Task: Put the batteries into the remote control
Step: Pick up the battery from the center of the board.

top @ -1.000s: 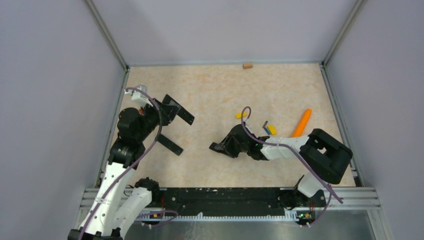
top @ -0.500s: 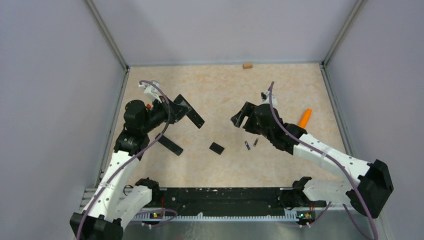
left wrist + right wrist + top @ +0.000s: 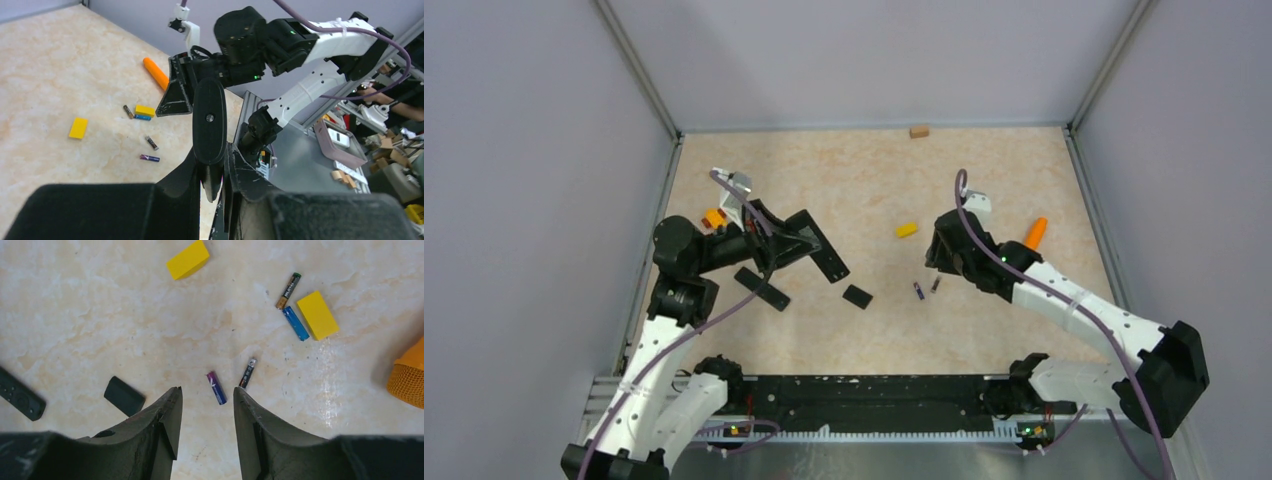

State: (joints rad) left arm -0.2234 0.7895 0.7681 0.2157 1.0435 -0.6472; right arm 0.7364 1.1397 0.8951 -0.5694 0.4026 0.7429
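Note:
My left gripper (image 3: 786, 243) is shut on a black remote (image 3: 824, 255) and holds it tilted above the table; it also shows in the left wrist view (image 3: 210, 120), clamped at its lower end. A second remote (image 3: 761, 288) lies flat below it. A purple battery (image 3: 216, 387) and a dark battery (image 3: 247, 373) lie side by side just ahead of my open, empty right gripper (image 3: 205, 396), which hovers over them (image 3: 936, 255). Two more batteries (image 3: 289, 290) (image 3: 296, 323) lie beside a yellow block (image 3: 317, 315).
A small black battery cover (image 3: 857, 295) lies left of the two batteries. Another yellow block (image 3: 907, 229) sits further back. An orange cone-shaped stick (image 3: 1035, 232) lies at the right. A brown block (image 3: 918, 131) sits at the back wall.
My left arm has swung the held remote right and higher, toward the table's middle. My right gripper left the cover, rose, and now hangs open over the two batteries.

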